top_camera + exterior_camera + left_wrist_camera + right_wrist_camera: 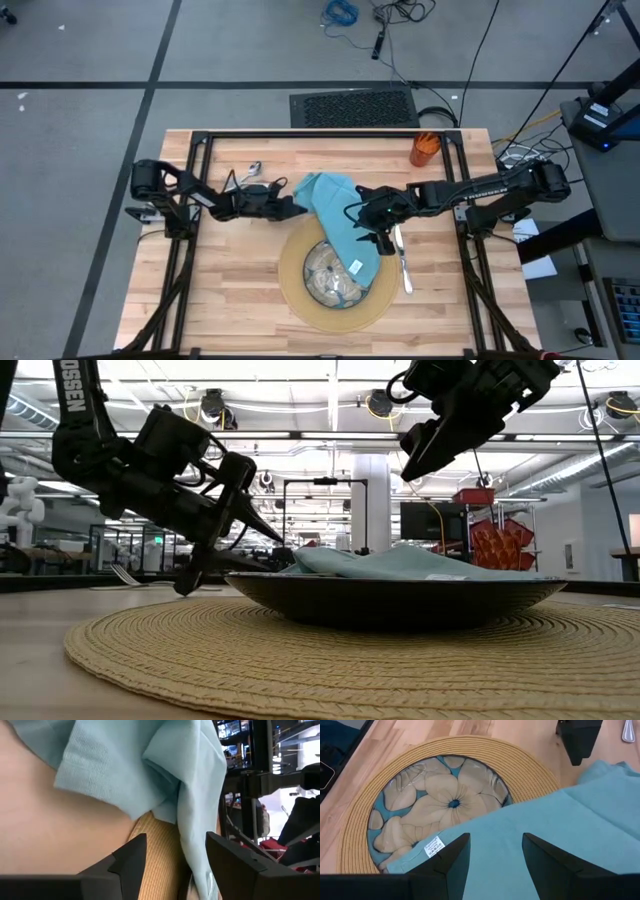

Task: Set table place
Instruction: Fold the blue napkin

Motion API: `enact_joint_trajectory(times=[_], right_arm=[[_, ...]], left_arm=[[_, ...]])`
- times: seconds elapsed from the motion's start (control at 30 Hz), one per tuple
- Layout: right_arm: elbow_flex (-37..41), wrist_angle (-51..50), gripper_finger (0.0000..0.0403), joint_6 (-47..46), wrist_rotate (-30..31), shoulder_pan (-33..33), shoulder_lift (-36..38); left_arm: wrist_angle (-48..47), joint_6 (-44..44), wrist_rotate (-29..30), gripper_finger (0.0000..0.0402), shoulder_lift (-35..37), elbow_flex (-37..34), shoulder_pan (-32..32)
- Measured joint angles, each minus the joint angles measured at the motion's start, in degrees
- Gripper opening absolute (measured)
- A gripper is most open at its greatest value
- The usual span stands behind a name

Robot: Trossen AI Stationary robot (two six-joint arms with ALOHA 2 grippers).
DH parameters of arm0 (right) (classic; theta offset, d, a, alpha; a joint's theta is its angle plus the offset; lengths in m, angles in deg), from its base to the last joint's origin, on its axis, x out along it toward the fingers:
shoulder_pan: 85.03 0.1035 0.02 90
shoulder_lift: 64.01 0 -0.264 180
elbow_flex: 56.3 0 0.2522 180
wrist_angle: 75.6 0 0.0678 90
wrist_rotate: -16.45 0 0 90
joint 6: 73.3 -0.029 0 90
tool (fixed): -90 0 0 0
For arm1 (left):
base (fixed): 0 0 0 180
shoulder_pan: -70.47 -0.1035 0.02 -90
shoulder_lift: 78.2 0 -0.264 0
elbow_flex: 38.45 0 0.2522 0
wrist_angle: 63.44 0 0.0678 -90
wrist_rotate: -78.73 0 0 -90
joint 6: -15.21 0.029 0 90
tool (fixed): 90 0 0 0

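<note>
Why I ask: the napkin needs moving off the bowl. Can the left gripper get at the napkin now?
Probably yes: the left gripper is open at the napkin's edge, cloth between its fingers, nothing blocking.

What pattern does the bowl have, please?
The bowl has cream flowers on teal, best in the right wrist view.

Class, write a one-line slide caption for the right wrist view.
Open right pincer hovers over teal napkin draped across floral glass bowl on woven mat.

Grey floor [90, 60], scattered cables [340, 12]
</note>
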Motion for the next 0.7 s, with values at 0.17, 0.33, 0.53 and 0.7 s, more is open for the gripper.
enact_joint_trajectory(times=[0.17, 0.33, 0.53, 0.7], right_arm=[[0.0, 0.01, 0.0171, 0.4, -0.06, 0.0, 0.0], [0.0, 0.02, 0.0171, 1.61, -0.12, 0.0, 0.0], [0.0, 0.07, 0.0171, 2.23, -0.12, 0.0, 0.0], [0.0, 1.47, 0.0171, 1.52, -0.14, 0.01, 0.0]], left_arm=[[-1.87, 0.04, -0.02, 0.016, 0.02, 0.01, 0.0], [-5.71, 1.96, -0.06, 0.0147, 0.62, 1.72, -0.3], [-16.78, 7.2, 0.1, 0.0146, 3.97, 4.13, -1.15], [-32.83, 16.59, 2.73, 0.0146, 9.13, 7.5, -2.55]])
